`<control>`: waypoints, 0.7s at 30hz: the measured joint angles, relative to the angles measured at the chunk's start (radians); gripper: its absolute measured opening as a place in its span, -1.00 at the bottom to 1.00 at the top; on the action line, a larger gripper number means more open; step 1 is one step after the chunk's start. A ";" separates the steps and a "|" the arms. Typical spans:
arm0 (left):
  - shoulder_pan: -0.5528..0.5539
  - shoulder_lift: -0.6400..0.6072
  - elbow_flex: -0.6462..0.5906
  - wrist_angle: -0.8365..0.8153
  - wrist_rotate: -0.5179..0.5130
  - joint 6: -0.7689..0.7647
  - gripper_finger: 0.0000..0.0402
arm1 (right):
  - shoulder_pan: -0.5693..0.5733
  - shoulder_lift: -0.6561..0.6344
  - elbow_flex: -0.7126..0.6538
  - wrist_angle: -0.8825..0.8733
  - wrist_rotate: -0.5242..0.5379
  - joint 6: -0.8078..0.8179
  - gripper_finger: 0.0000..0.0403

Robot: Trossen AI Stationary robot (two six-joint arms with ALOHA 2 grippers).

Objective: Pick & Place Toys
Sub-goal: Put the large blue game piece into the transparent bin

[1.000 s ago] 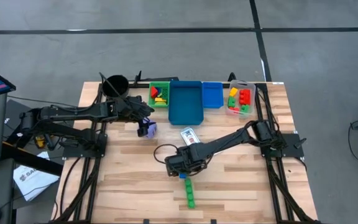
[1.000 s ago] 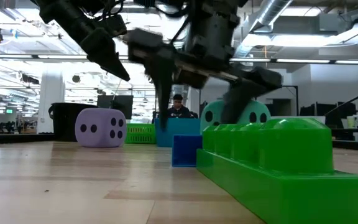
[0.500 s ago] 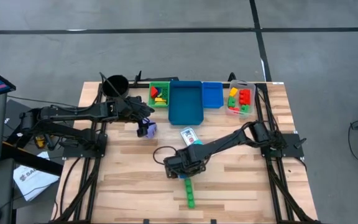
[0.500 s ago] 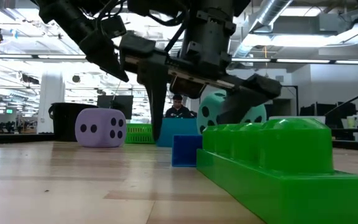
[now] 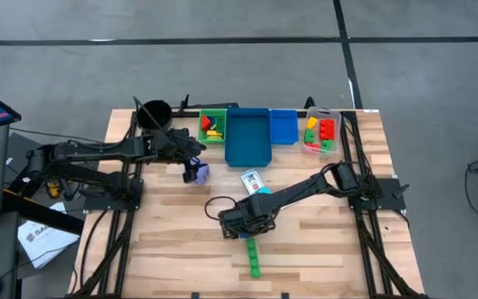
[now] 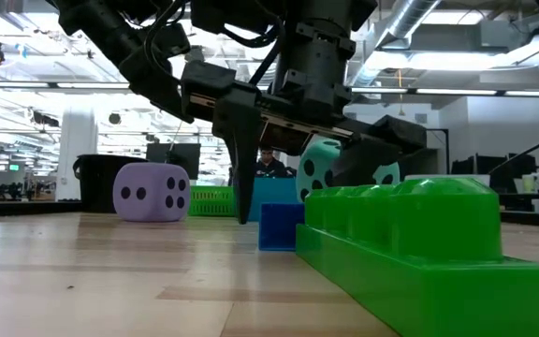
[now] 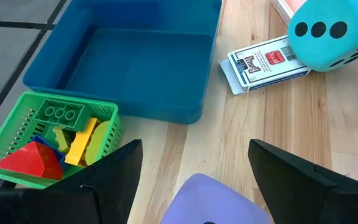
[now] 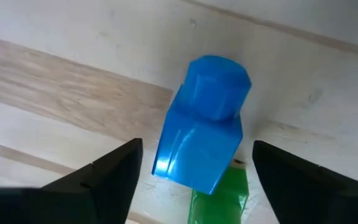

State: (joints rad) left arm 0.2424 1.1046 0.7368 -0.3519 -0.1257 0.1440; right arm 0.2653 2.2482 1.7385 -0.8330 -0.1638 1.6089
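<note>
A small blue brick (image 8: 204,124) stands on the table against the far end of a long green brick (image 5: 254,256). My right gripper (image 5: 239,226) is open and low over the blue brick. Its two fingers (image 6: 243,201) reach down on either side of the brick (image 6: 279,226) without touching it. My left gripper (image 5: 191,166) is open just above the purple die (image 6: 151,192), which rests on the table. The cyan dotted die (image 7: 331,31) sits beside a pack of playing cards (image 7: 266,62).
Along the far edge stand a black cup (image 5: 154,114), a green bin (image 5: 212,126) with bricks, a large blue bin (image 5: 247,139), a small blue bin (image 5: 283,126) and a clear bin (image 5: 322,133) with bricks. A person shows in the room behind.
My right gripper has come down toward the table and now stands with its open fingers on either side of the blue brick. The bricks have kept still.
</note>
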 joint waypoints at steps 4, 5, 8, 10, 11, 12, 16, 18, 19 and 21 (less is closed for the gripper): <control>0.000 0.000 0.000 0.000 0.000 0.000 0.42 | -0.002 0.000 0.000 0.000 0.000 0.000 0.33; 0.000 0.000 0.000 0.000 0.000 0.000 0.42 | -0.002 0.000 0.000 0.000 0.000 0.000 0.28; 0.000 0.000 0.000 0.000 0.000 0.000 0.42 | -0.006 0.000 0.000 0.003 0.000 -0.001 0.12; 0.000 0.000 0.000 0.000 0.000 0.000 0.42 | -0.007 -0.001 0.000 0.004 0.000 -0.001 -0.01; 0.000 0.000 0.000 0.000 0.000 0.000 0.42 | -0.009 -0.001 0.000 0.005 0.000 -0.003 -0.07; 0.000 0.000 0.000 0.000 0.000 0.000 0.42 | -0.011 -0.001 0.000 0.007 0.000 -0.006 -0.14; 0.000 0.000 0.000 0.000 0.000 0.000 0.42 | -0.011 -0.002 0.000 0.019 0.000 -0.043 -0.34; 0.000 0.000 0.000 0.000 0.000 0.000 0.42 | -0.011 -0.002 0.000 0.026 0.000 -0.061 -0.34; 0.000 0.000 0.000 0.000 0.000 0.000 0.42 | -0.011 -0.002 0.001 0.027 0.000 -0.065 -0.34; 0.000 0.000 0.000 0.000 0.000 0.000 0.42 | -0.011 -0.002 0.001 0.027 -0.001 -0.078 -0.34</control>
State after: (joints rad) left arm 0.2427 1.1046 0.7368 -0.3519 -0.1257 0.1440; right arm 0.2539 2.2467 1.7393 -0.8059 -0.1646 1.5312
